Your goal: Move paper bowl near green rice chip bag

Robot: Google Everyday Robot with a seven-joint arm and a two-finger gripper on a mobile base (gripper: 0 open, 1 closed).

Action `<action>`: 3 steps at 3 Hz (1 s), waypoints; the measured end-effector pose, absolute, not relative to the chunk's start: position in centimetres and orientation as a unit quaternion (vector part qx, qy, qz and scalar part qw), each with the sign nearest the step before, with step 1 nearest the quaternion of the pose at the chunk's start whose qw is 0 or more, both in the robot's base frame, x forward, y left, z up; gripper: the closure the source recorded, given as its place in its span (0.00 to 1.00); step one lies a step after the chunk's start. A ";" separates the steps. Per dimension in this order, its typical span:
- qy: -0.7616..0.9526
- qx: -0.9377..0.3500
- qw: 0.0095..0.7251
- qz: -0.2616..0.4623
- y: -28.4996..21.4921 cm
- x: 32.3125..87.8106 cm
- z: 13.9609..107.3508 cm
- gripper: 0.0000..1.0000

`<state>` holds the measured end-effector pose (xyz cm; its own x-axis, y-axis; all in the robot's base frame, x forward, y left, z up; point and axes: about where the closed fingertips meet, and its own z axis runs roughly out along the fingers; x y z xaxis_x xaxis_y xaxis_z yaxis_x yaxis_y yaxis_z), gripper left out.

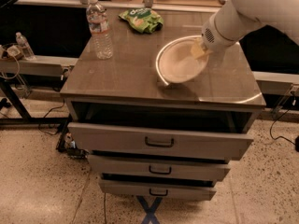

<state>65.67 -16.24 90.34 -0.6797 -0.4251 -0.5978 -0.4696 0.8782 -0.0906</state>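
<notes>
The off-white paper bowl point(179, 63) hangs tilted above the right half of the cabinet top, its open side turned toward the camera and its shadow on the surface below. My gripper point(200, 50), at the end of the white arm reaching in from the upper right, is shut on the bowl's right rim. The green rice chip bag point(141, 19) lies at the back of the top, left of and behind the bowl, well apart from it.
A clear water bottle point(99, 28) stands upright on the left side of the grey cabinet top point(121, 73). Three drawers below stand slightly open. A small bottle point(22, 45) sits on a low rail at far left. A counter edge runs behind the cabinet.
</notes>
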 end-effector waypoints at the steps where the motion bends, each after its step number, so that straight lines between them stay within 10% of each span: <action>1: 0.916 -0.244 0.317 0.035 -16.2 65.7 90.3 1.00; 3: 0.906 -0.111 0.401 0.083 -15.4 71.7 93.4 1.00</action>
